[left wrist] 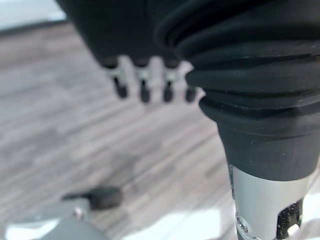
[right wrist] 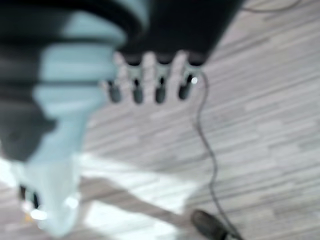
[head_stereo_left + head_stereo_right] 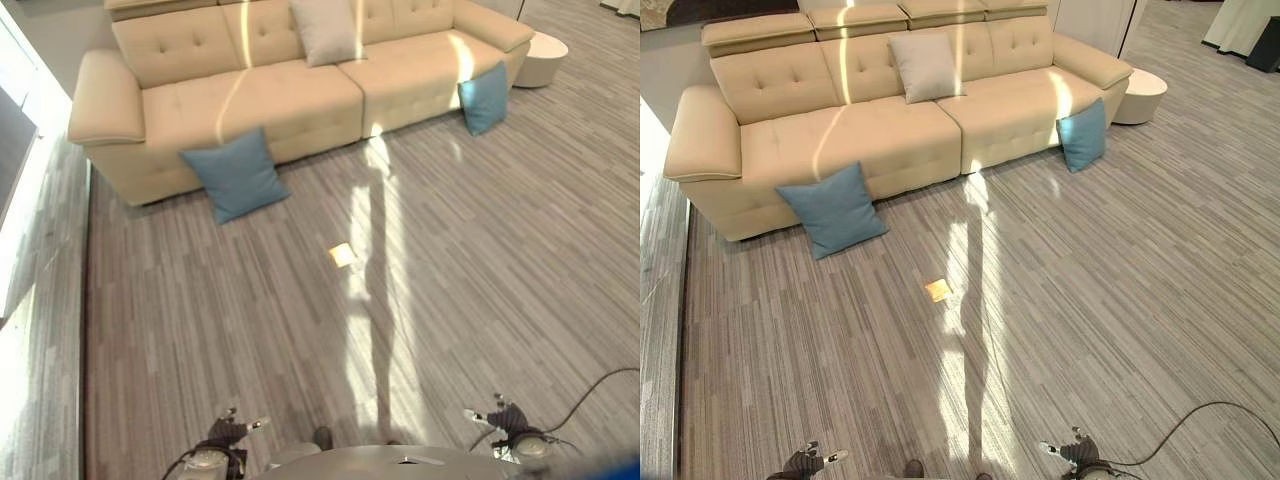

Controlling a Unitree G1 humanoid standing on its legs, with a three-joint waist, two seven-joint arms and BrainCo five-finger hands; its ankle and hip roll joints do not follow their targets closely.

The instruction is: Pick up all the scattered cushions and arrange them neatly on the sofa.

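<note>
Both robot hands, left robot hand [image 3: 228,431] and right robot hand [image 3: 508,417], hang empty with fingers apart at the bottom of the frame, so I think the robot must first walk to the near blue cushion [image 3: 235,175] on the floor [image 3: 450,270] at upper left, then the far blue cushion [image 3: 485,97] at upper right, and put them on the sofa [image 3: 260,95] by the grey cushion [image 3: 326,30].

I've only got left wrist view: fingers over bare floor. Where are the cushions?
Observer: Two blue ones are on the floor against the sofa front. The nearer blue cushion leans by the sofa's left end.
Operator: And the other?
Observer: The far blue cushion leans at the right end, near a round white side table.
Operator: Anything already on the sofa?
Observer: A grey cushion stands against the backrest, mid-sofa.
Operator: Right hand holding anything?
Observer: No. Right hand hangs open over the floor, as does the left hand.
</note>
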